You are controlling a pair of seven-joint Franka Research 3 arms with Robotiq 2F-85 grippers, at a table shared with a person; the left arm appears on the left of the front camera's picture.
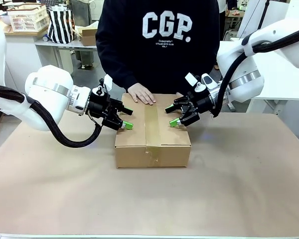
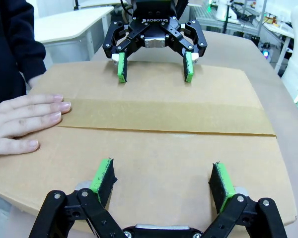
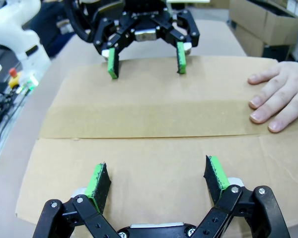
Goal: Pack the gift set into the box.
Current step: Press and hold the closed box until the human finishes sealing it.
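Facing each other across the closed box [image 1: 152, 132] at frame centre, both claws sit low over its top in the front view. Left claw [image 1: 126, 118] comes in from the left, jaws spread wide, green pads at the box's left edge, gripping nothing. Right claw [image 1: 178, 116] mirrors it from the right, also wide open and empty-handed. Flaps are shut, with a tan tape seam [image 1: 151, 127] running down the middle. The person's hand [image 1: 141, 94] lies flat on the far edge of the top. The box rests on the brown table [image 1: 239, 189]. Contact between pads and cardboard: cannot tell.

Left wrist view: left claw [image 2: 162, 179] at bottom of frame, fingers far apart over the lid, nothing between them. Right claw [image 2: 155, 67] at top centre, open likewise. Hand [image 2: 21, 124] at left, fingertips on the tape.

Right wrist view: right claw [image 3: 159, 180] at bottom, wide open over cardboard. Left claw [image 3: 145, 58] at top, open. Hand [image 3: 278, 96] at right edge, pressing the lid.
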